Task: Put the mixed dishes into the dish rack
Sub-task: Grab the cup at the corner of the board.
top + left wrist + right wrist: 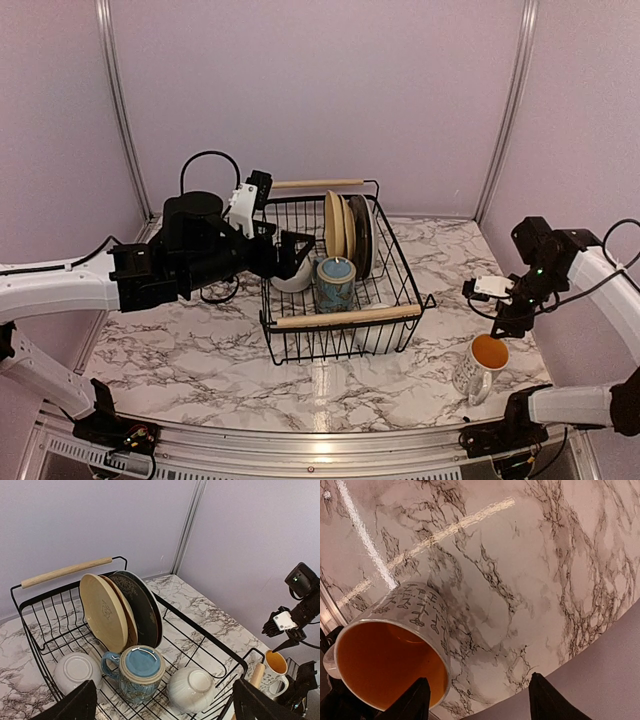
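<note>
Noting left hand [162, 692] spread wide and empty above the dish rack [197, 628], with blue mug [142, 672] and white bowls [192, 690] just below it and plates [107, 612] upright beyond. Noting right hand [479, 680] parted, gripping nothing, mug rim and tabletop [520, 580] between its fingers. Found yellow-lined mug [390, 665] upright on tabletop, just under that hand, well apart from the rack.

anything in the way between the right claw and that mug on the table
Nothing visible. The right claw hangs open just above the mug, with only air between them. In the right wrist view the mug sits off to one side of the claw, not centred under it.
</note>
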{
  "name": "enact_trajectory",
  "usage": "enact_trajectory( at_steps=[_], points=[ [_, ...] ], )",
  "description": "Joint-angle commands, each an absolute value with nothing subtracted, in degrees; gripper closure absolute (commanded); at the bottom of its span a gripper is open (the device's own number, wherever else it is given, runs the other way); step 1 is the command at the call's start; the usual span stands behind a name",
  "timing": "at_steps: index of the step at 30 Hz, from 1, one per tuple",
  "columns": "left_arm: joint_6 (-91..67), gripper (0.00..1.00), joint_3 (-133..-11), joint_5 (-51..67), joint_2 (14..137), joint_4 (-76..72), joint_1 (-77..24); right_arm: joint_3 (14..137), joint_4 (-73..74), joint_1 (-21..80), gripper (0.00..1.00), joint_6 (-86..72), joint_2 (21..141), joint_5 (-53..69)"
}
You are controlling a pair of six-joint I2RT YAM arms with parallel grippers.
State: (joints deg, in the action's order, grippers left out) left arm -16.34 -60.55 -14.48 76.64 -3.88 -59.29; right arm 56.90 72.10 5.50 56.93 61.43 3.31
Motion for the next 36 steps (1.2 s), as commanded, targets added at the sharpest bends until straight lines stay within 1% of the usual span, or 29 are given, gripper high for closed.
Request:
enact_trajectory(
  at_steps=[1,3,6,8,11,14,19,20,22,25,28,29,31,33,36],
  points=[
    [-16.8,0.05,-60.6,-8.5,75.0,-7.9,-59.1,55.8,73.3,5.1,0.35,56.1,62.3,4.1],
    [-16.3,0.12,-61.2,-6.8,75.5,-6.9,-59.1,54.2,73.0,5.1,0.37,56.2,62.5,4.8],
    [-15.7,0.26,-62.9,-5.9,76.5,-4.5,-59.1,52.1,72.8,5.1,0.42,56.5,62.7,6.8],
    [-16.3,0.32,-64.3,-6.1,77.4,-3.0,-59.1,50.9,72.7,5.2,0.46,56.7,62.8,8.2],
    [-17.4,0.33,-65.9,-5.9,79.2,-2.0,-59.2,50.2,71.8,5.1,0.55,56.3,63.2,9.9],
    [-18.0,0.33,-66.7,-6.0,80.0,-2.4,-59.2,50.1,71.3,5.2,0.68,55.6,64.0,11.0],
    [-18.0,0.33,-68.3,-5.9,81.4,-2.4,-59.2,49.5,71.7,5.2,0.96,55.3,64.3,11.9],
    [-18.1,0.33,-68.6,-5.9,81.7,-2.3,-59.2,49.5,71.9,5.1,1.00,55.4,64.2,11.9],
    [-19.0,0.30,-69.0,-7.4,82.1,-2.2,-59.2,50.0,72.5,5.1,1.00,55.4,63.6,11.6],
    [-20.7,0.20,-70.2,-10.0,82.5,-1.9,-59.2,53.7,74.3,5.2,1.00,55.5,61.1,11.2],
    [-23.4,0.14,-71.8,-12.6,82.9,-2.4,-59.2,61.0,76.1,5.1,1.00,55.3,58.4,10.6],
    [-25.1,0.11,-71.7,-13.2,82.7,-3.4,-59.2,65.1,76.8,5.1,1.00,54.9,57.7,10.6],
    [-28.5,0.04,-69.9,-13.8,81.7,-9.0,-58.9,71.5,77.3,5.2,1.00,53.6,57.1,10.5],
    [-32.1,0.01,-69.2,-12.2,81.6,-13.2,-58.2,77.4,76.7,5.2,1.00,51.9,56.9,10.0],
    [-36.7,0.01,-70.7,-8.0,83.1,-16.4,-57.4,84.7,72.7,5.2,1.00,48.3,56.8,8.2]
  ],
)
